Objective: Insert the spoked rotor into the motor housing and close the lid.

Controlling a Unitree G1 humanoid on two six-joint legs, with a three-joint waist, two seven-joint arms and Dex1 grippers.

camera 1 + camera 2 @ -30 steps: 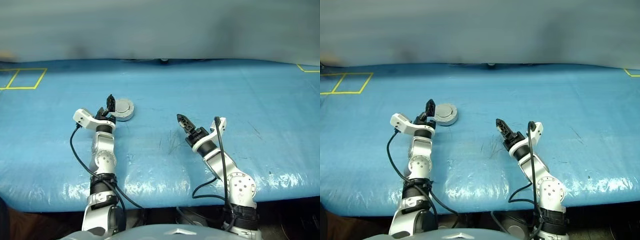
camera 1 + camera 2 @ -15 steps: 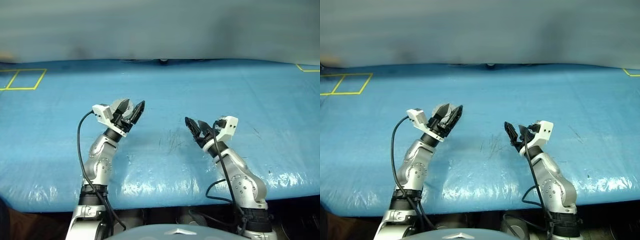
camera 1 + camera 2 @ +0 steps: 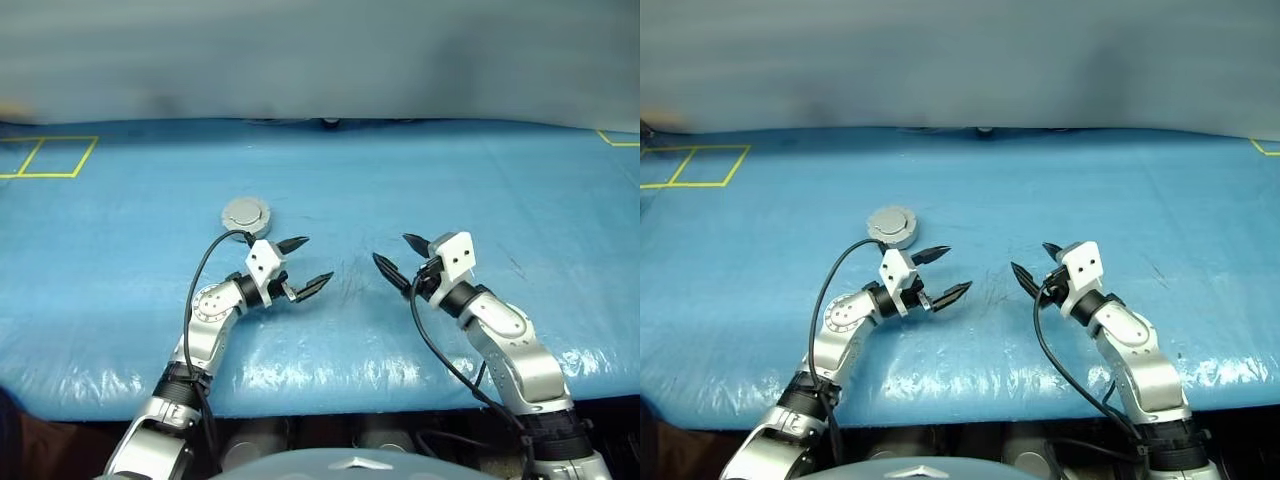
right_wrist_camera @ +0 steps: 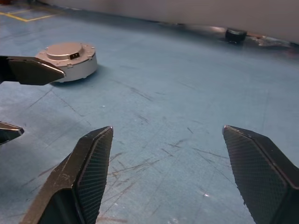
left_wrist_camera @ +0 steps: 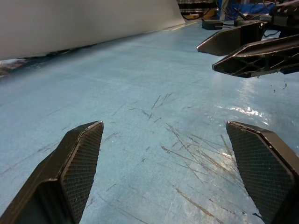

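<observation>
The motor housing (image 3: 246, 213) is a round silver-grey casing lying flat on the blue table, left of centre. The lid (image 4: 67, 50) lies shut on top of it, plain grey face up. The spoked rotor is hidden. My left gripper (image 3: 317, 258) hovers in front of and to the right of the housing, pointing right. It is open and empty. My right gripper (image 3: 390, 247) faces it from the right, a short gap away, also open and empty. The right wrist view has the housing beyond one left fingertip (image 4: 32, 71).
The blue table cover (image 3: 500, 190) has a patch of scratches (image 3: 345, 285) between the grippers. Yellow tape marks lie at the far left (image 3: 45, 157) and far right (image 3: 615, 137). A small dark object (image 3: 328, 122) sits at the table's far edge. The front edge runs just below the arms.
My left gripper has drawn away from the housing, rightward and nearer the front edge, and rolled over; the housing now stands uncovered. My right wrist has rolled.
</observation>
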